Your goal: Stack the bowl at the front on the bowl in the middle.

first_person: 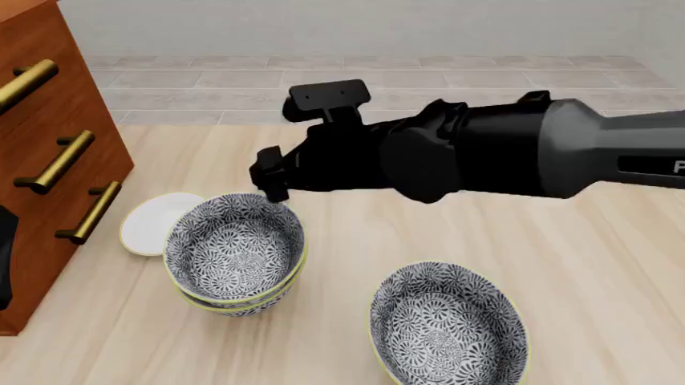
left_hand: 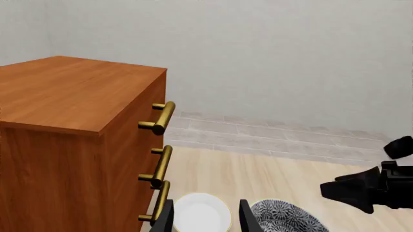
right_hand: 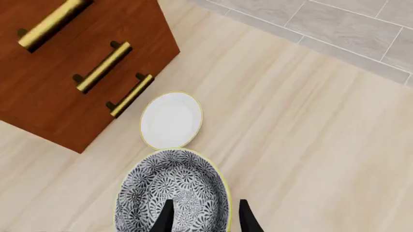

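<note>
The bowl at the front [first_person: 447, 325], grey-white floral with a pale yellow rim, stands alone near the front right. The bowl in the middle [first_person: 236, 245] sits nested in another like bowl [first_person: 230, 303] left of centre. My right gripper [first_person: 274, 186] hovers at that stack's far rim. In the right wrist view it [right_hand: 205, 220] is open, its fingers straddling the rim of the top bowl [right_hand: 171, 193] without gripping. My left gripper [left_hand: 205, 221] is open and holds nothing, off to the left by the cabinet. Its view catches the stack's edge [left_hand: 287, 217].
A wooden cabinet [first_person: 43, 160] with brass handles stands at the left. A small plain white dish [first_person: 150, 223] lies between it and the stack. The right arm [first_person: 514, 148] spans the table's middle. Grey floor tiles lie beyond the far edge.
</note>
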`<action>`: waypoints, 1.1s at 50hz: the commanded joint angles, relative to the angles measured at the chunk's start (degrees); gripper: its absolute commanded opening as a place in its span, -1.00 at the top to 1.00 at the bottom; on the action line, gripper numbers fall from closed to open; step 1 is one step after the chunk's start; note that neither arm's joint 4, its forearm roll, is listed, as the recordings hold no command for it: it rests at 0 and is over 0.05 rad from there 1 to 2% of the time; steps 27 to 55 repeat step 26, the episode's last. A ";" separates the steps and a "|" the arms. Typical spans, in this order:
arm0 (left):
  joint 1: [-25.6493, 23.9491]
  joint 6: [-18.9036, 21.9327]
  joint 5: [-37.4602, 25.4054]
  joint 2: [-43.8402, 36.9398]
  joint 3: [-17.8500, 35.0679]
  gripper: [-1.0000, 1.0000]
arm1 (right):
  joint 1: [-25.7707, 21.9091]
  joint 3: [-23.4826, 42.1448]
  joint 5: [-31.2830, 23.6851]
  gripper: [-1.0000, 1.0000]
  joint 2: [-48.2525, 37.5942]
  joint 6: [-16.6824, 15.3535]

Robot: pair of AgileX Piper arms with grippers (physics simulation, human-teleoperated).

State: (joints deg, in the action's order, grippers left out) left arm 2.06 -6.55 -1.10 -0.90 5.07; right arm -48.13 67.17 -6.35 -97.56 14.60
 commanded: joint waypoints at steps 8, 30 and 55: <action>-0.26 -0.12 -0.79 0.69 0.63 -1.00 | 0.69 0.05 -4.07 -1.00 10.01 -2.11; -0.46 -0.18 -1.06 0.79 1.20 -1.00 | 0.64 2.05 -9.31 -1.00 19.83 -2.83; -0.46 -0.18 -1.06 0.79 1.20 -1.00 | 0.64 2.05 -9.31 -1.00 19.83 -2.83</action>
